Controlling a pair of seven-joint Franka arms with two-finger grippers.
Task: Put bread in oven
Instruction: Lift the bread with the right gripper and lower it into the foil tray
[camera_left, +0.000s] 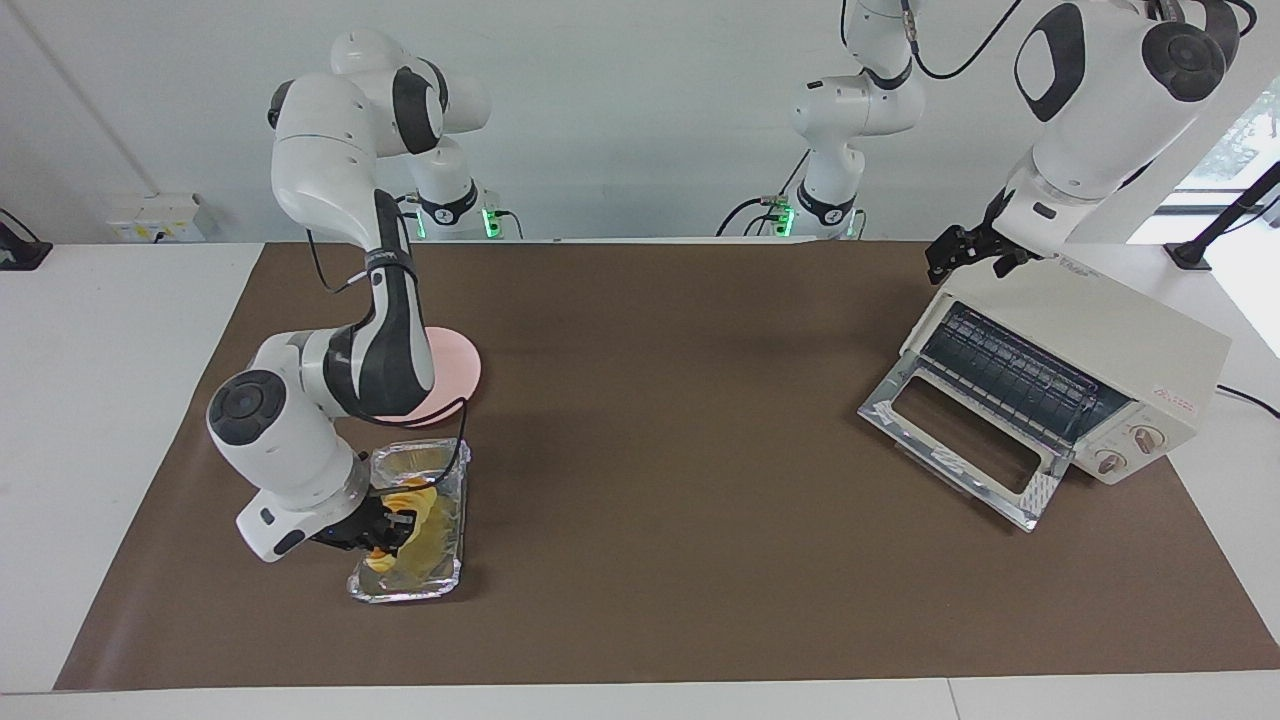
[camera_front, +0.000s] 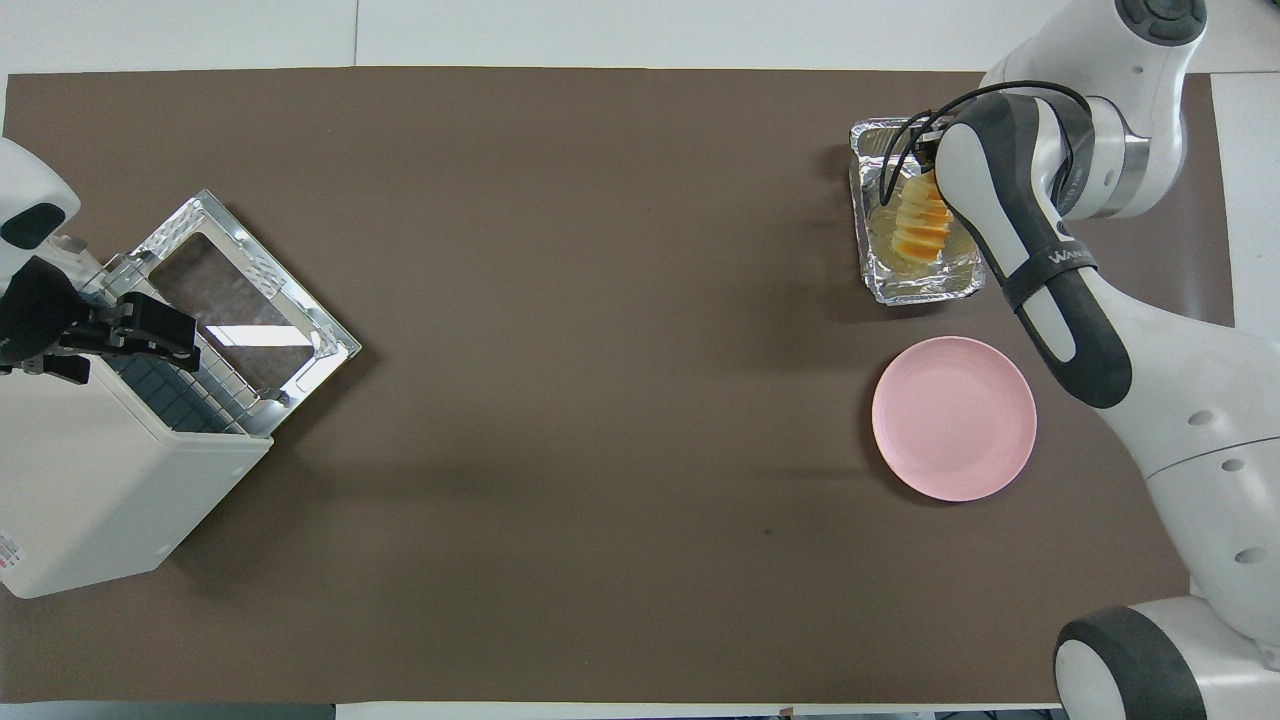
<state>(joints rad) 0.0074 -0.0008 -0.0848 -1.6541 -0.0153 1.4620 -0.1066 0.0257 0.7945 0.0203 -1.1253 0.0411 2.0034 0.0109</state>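
The bread, a yellow-orange ridged loaf, lies in the crinkled silver foil tray toward the right arm's end of the table. My right gripper is down in the tray with its fingers around the bread and shut on it. In the overhead view the right arm covers one end of the bread in the tray. The cream-white oven stands toward the left arm's end, its door dropped open and its rack showing. My left gripper hangs open over the oven's top edge.
A round pink plate lies beside the foil tray, nearer to the robots; it also shows in the overhead view. The brown mat covers the table between the tray and the oven.
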